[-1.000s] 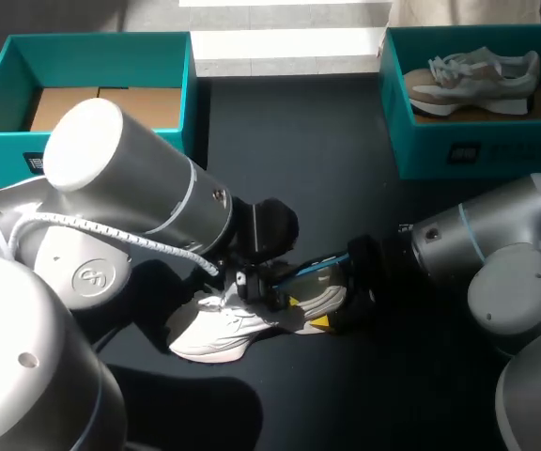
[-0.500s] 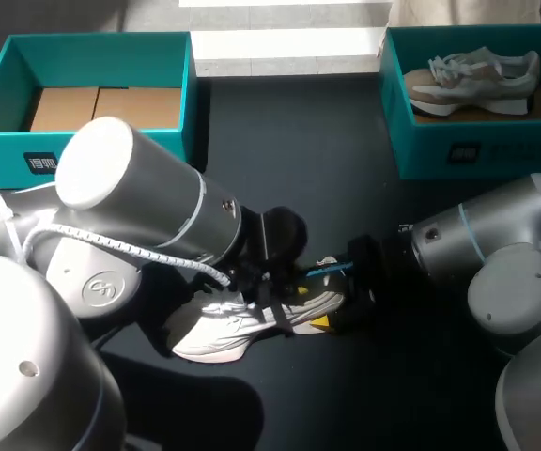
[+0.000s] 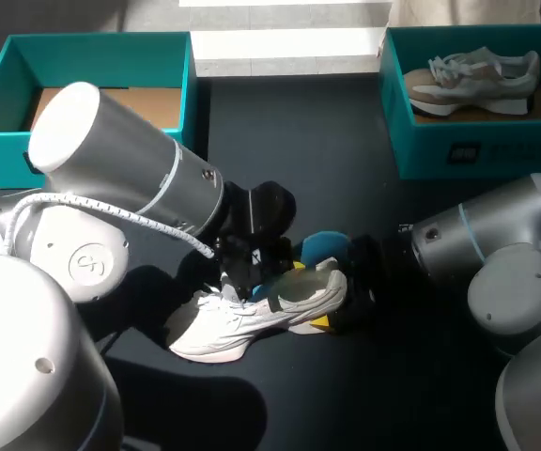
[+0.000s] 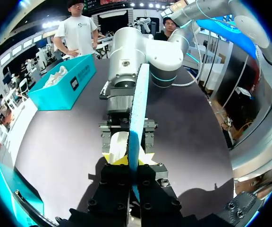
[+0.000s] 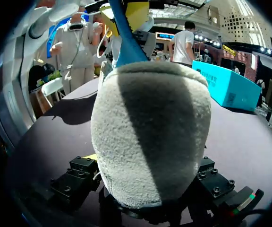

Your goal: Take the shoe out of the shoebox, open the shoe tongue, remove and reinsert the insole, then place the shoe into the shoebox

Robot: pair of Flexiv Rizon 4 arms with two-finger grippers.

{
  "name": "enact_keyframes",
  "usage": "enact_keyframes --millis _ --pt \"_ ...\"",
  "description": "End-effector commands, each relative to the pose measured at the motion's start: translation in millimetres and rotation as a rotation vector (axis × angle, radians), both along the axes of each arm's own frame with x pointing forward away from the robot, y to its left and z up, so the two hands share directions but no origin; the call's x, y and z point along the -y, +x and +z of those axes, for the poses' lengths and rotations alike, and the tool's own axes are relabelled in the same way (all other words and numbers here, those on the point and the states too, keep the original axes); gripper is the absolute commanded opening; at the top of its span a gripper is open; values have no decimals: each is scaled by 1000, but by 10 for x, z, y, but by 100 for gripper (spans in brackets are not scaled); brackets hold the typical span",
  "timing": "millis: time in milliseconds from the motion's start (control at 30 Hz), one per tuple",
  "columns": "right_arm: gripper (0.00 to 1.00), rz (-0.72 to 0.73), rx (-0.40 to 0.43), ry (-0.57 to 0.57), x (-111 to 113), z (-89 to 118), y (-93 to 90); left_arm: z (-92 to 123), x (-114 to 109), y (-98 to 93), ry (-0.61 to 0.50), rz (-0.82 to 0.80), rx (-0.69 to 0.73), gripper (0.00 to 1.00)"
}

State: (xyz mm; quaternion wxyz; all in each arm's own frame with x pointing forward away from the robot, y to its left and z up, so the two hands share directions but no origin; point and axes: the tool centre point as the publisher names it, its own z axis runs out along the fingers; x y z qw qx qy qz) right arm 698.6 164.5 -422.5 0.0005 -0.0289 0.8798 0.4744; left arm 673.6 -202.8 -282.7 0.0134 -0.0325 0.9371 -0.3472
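Grip first: left gripper point(image 4: 128, 161) is clenched on the blue insole point(image 4: 138, 109), which stands up out of the white shoe point(image 3: 252, 319) on the table point(image 3: 346, 169); right gripper point(image 3: 332, 303) clamps its heel. Insole removal seems underway; next, draw it fully clear.

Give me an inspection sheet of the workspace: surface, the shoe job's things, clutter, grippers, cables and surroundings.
Surface: dark table, sunlit along its far edge.
Job's things: white shoe on the table between the arms; blue insole raised above the shoe's heel end; teal left shoebox open, showing only its cardboard floor.
Clutter: beige shoe lying in the open right shoebox.
Grippers: left gripper shut on the insole, which is edge-on between its fingers; right gripper shut on the white shoe's heel.
Cables: white cable running along the left arm, clear of the shoe.
Surroundings: nothing seen reaching over the table.
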Motion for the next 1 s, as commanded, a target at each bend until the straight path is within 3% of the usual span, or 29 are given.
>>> enact_keyframes --millis 33,467,700,1000 --pt "0 -2 2 -2 -23 -47 19 268 -179 91 -46 -59 -86 0" --pt "0 -2 2 -2 -23 -47 19 1072 -84 63 -179 -133 -240 0" --pt "0 -2 2 -2 -23 -47 19 1495 -129 50 -424 -128 -308 0" --pt "0 -2 2 -2 -23 -47 19 1495 -129 50 -424 -128 -308 0"
